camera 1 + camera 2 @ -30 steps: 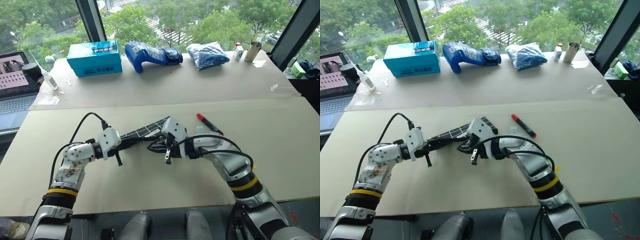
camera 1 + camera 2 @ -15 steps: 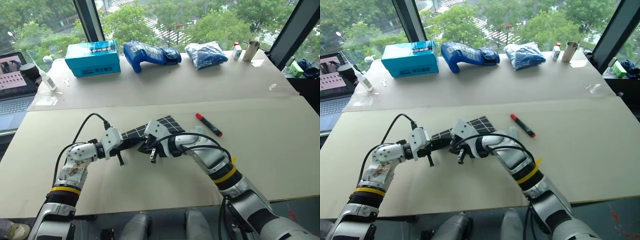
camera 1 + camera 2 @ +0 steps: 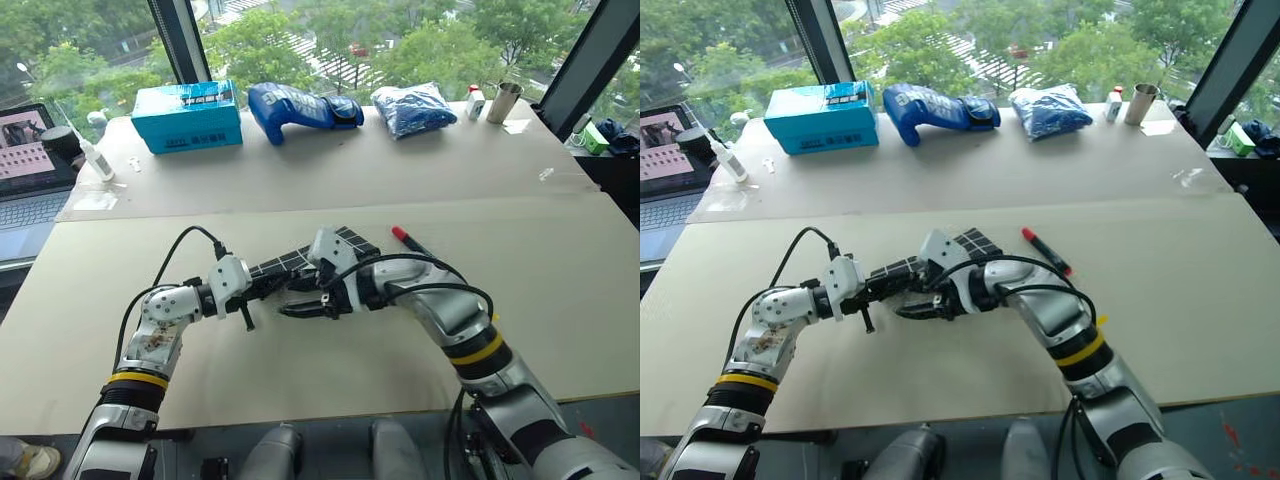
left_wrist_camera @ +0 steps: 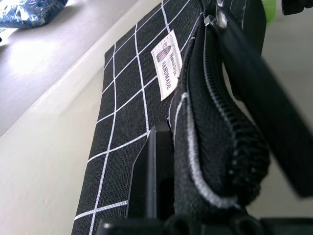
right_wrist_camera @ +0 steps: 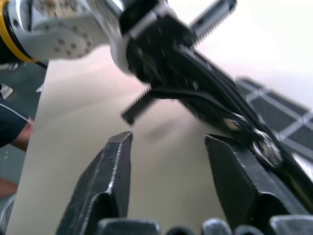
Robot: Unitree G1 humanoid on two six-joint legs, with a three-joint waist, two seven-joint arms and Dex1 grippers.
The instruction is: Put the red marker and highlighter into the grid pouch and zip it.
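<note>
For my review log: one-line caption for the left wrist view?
Left gripper pinching the zipper edge of the grid pouch.

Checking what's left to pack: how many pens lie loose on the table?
1. The red marker lies on the table beyond the right arm, beside the grid pouch. A highlighter may be hidden behind that arm.

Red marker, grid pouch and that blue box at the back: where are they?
red marker (image 3: 412, 241), left eye view, on its black barrel.
grid pouch (image 4: 124, 115), left wrist view, on the grid fabric beside the label.
blue box (image 3: 187, 118), left eye view, on its front face.
</note>
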